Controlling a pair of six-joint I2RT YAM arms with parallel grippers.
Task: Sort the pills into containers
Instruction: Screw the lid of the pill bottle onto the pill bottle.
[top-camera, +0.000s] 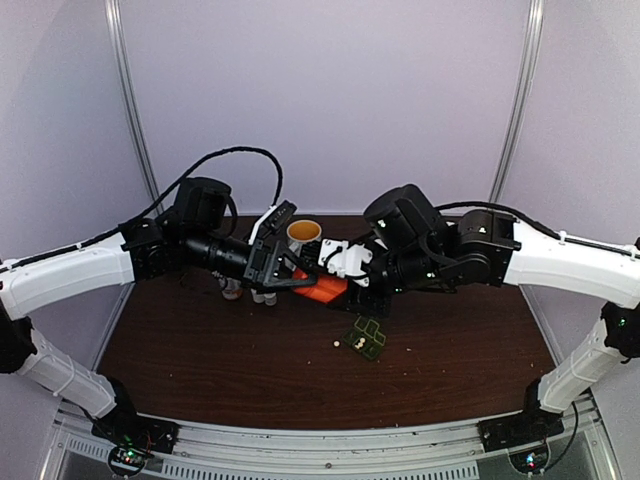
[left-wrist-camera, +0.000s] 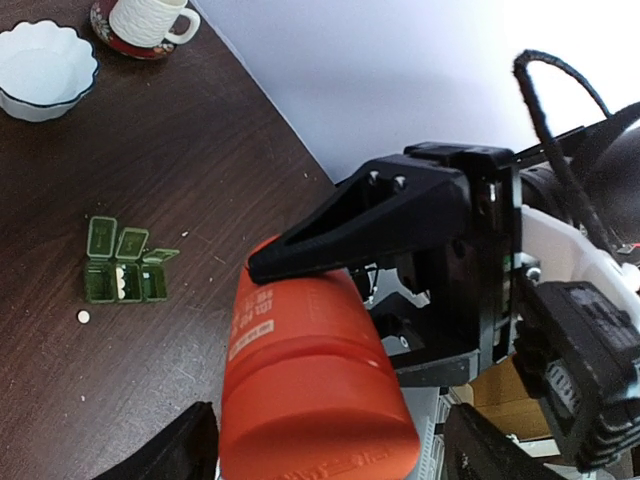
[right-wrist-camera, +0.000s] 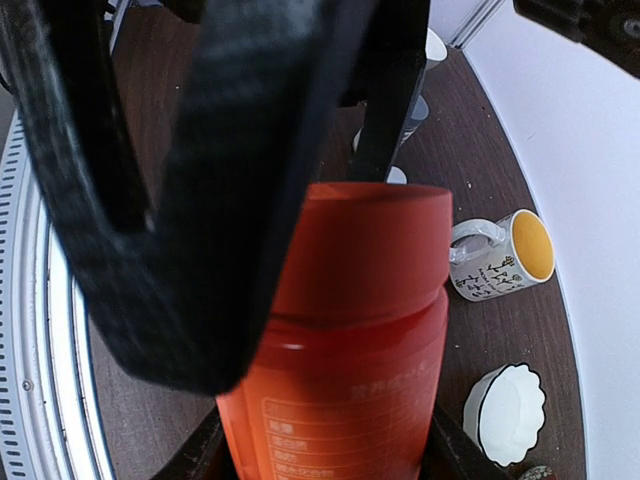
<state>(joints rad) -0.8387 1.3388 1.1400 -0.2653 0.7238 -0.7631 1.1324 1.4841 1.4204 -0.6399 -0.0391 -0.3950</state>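
An orange pill bottle (top-camera: 320, 288) hangs above the table between both arms. My right gripper (right-wrist-camera: 325, 452) is shut on the bottle's body (right-wrist-camera: 350, 340). My left gripper (left-wrist-camera: 330, 445) stands open around the bottle's cap end (left-wrist-camera: 310, 390), with a gap showing on one side. The dark-green pill box (top-camera: 368, 337) lies on the table with its lids up, below and to the right of the bottle. In the left wrist view the pill box (left-wrist-camera: 122, 272) has white pills in it. One loose white pill (left-wrist-camera: 83, 316) lies beside it on the wood.
A mug with a yellow inside (top-camera: 303, 233) stands behind the grippers. A white scalloped bowl (left-wrist-camera: 45, 70) and a white mug on a red coaster (left-wrist-camera: 150, 20) sit farther off. Small bottles (top-camera: 262, 295) stand under my left arm. The table's back edge meets the wall.
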